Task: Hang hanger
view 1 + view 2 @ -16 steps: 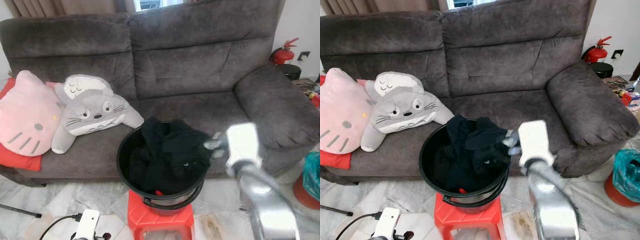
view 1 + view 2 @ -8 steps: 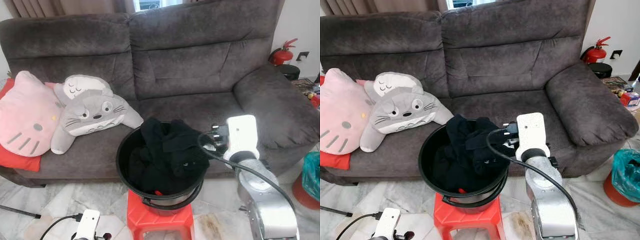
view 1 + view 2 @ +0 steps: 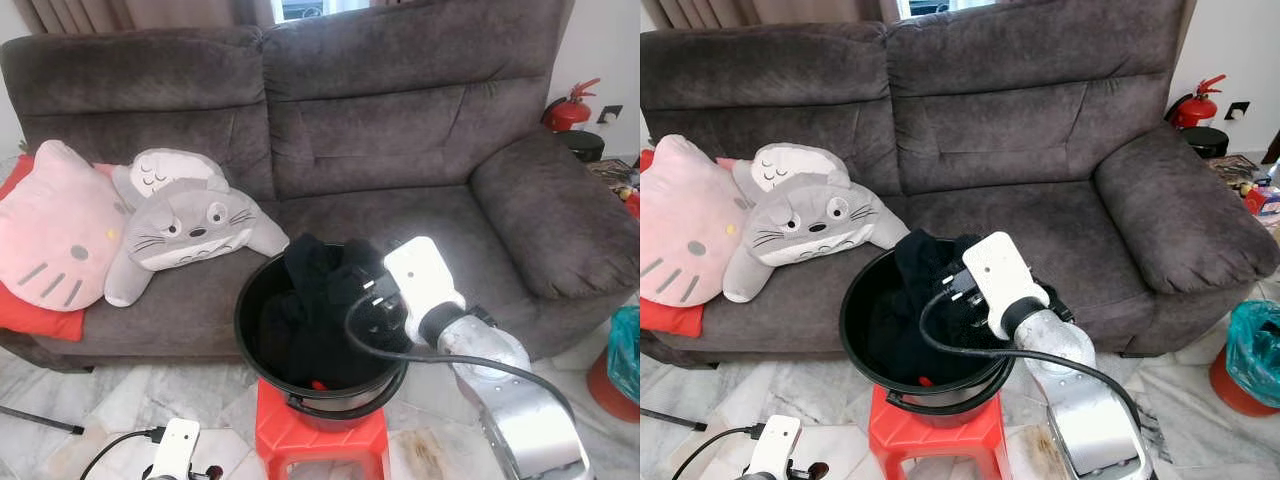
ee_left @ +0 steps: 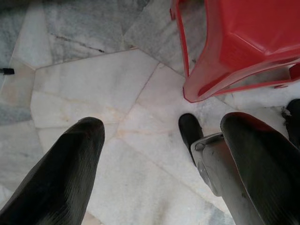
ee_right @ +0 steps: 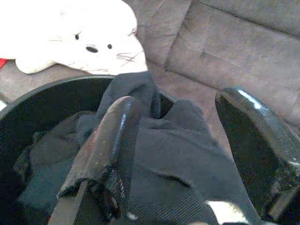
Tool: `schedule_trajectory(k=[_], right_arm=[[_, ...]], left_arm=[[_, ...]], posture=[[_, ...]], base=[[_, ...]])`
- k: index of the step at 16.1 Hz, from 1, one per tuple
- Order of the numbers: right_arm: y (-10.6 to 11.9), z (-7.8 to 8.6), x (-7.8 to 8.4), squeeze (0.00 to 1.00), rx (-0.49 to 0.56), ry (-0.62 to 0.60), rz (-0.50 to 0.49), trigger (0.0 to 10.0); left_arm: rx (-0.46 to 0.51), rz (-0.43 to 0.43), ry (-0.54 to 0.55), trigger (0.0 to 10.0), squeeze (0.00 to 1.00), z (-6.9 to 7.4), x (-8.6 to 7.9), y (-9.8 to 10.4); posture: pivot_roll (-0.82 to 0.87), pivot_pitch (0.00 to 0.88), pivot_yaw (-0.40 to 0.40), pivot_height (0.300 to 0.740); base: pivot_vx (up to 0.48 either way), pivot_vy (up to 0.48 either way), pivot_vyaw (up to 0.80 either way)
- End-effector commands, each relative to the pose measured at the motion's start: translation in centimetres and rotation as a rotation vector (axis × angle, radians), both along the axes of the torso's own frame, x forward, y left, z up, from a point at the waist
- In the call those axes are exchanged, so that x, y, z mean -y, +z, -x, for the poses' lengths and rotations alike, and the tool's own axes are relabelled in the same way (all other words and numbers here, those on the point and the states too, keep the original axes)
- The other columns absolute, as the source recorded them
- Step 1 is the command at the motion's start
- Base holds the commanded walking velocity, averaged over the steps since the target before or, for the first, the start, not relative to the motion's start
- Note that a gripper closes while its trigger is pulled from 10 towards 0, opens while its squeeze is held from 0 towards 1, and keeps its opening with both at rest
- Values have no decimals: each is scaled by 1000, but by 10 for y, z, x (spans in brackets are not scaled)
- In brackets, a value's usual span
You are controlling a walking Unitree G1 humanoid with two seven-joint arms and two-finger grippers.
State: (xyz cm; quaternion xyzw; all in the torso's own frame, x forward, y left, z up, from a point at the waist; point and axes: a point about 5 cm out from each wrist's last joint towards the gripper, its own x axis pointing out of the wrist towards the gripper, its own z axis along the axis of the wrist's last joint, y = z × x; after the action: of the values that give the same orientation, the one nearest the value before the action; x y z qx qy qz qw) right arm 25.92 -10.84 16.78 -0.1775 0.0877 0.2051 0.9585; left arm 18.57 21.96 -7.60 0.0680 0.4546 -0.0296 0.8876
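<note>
Your right end effector (image 5: 183, 154) sits over the black bucket (image 3: 262, 290), fingers (image 5: 112, 140) spread wide, nothing gripped, one finger touching the dark cloth. The bucket stands on a red stool (image 3: 320, 440) in front of the grey sofa (image 3: 400, 130). Inside it: a heap of black clothes (image 3: 320, 300) piled above the rim, plus a small red bit (image 3: 317, 385) low at the near edge; you cannot tell what that is. You can't make out a hanger anywhere; if it is in the bucket, it's buried under the cloth.

Your left end effector (image 4: 164, 159) hangs low over the marble floor (image 4: 93, 93) just beside the stool's leg, fingers wide apart and empty.

On the sofa seat, left side: a grey cat-like plush (image 3: 190, 225) and a pink cat pillow (image 3: 55, 225) touching each other, pillow lying on a red cushion (image 3: 30, 320). A teal bag (image 3: 1255, 345) sits in a red pot on the floor at the right.
</note>
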Motion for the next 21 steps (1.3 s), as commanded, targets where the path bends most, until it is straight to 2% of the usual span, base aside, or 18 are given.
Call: schedule_trajectory(k=[1, 4, 8, 10, 12, 14, 16, 19, 21], right_arm=[[-7, 4, -1, 0, -59, -18, -29, 10000], [-25, 19, 0, 0, -172, 12, -52, 10000], [-29, 24, -2, 0, -212, 44, -42, 10000], [-40, 25, 7, 0, -262, -26, -37, 10000], [-45, 24, 13, 0, -285, -59, -84, 10000], [-53, 20, 26, 0, -286, -98, -40, 10000], [-54, 21, 24, 0, -303, -58, -50, 10000], [-54, 39, 11, 0, -352, 77, -58, 10000], [-46, 45, 8, 0, -330, 145, -66, 10000]], left_arm=[[-13, -16, -15, 10000, 0, 1, -2, 0], [-13, -17, -19, 10000, 0, 1, -3, 0], [-13, -13, -22, 10000, 0, 1, -1, -1], [-15, -12, -24, 10000, 0, 2, 0, -1], [-16, -14, -22, 10000, 0, 2, -1, -1], [-17, -16, -19, 10000, 0, 3, -2, -1], [-17, -16, -20, 10000, 0, 3, -2, -1], [-18, -15, -24, 10000, 0, 4, -2, -1], [-22, -18, -25, 10000, 0, 5, -3, -2]], posture=[[-180, 0, 99, 740], [-183, 0, 99, 740], [-188, 0, 98, 740], [-187, 0, 97, 740], [-185, 0, 95, 740], [-181, 0, 95, 740], [-180, 0, 96, 740], [-180, 0, 97, 740], [-185, 0, 99, 740]], base=[[0, 0, 0], [0, 0, 0], [0, 0, 0], [0, 0, 0], [0, 0, 0], [0, 0, 0], [0, 0, 0], [0, 0, 0], [0, 0, 0]])
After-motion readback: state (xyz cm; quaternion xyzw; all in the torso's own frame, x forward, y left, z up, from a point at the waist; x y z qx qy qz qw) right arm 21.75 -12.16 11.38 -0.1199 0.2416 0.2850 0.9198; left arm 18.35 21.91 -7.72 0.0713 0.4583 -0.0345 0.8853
